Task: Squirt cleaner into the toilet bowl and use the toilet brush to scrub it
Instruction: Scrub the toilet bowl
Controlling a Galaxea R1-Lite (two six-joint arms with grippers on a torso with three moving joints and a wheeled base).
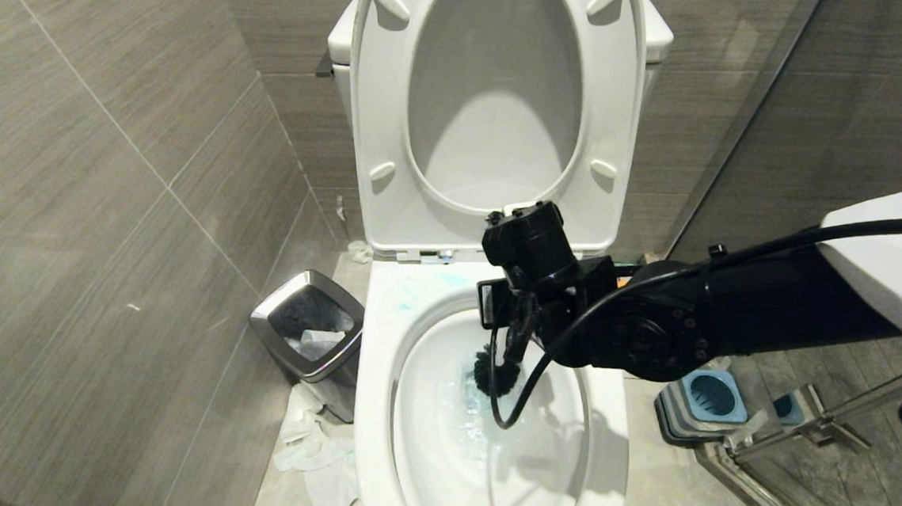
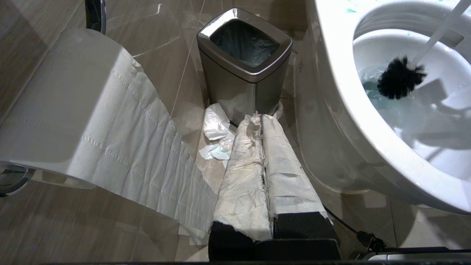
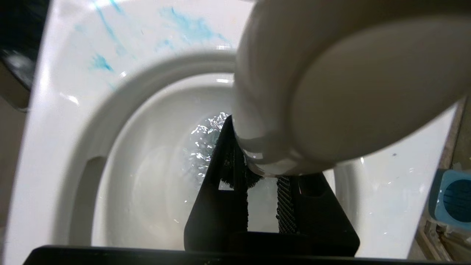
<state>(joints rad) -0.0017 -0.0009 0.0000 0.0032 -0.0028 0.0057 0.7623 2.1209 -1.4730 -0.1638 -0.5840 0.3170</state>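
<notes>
Right up close, the toilet brush (image 3: pixel 331 92) shows its smooth, round, pale handle end, squeezed between the black ribbed fingers (image 3: pixel 283 206) of the right gripper (image 3: pixel 263 198). That tight hold lets the arm push the brush around. Its dark, bristly head (image 2: pixel 399 77) dips into the bubbly blue water low in the toilet bowl (image 1: pixel 375 417), so scrubbing looks under way. Blue cleaner streaks (image 3: pixel 187 27) mark the shiny white rim. The seat and lid stand up, out of the way. A square blue holder (image 1: pixel 711 397) waits on the floor beside the bowl. The left gripper (image 2: pixel 263 121), wrapped in paper, is closed and empty, near the shiny metal bin (image 2: pixel 244 79).
</notes>
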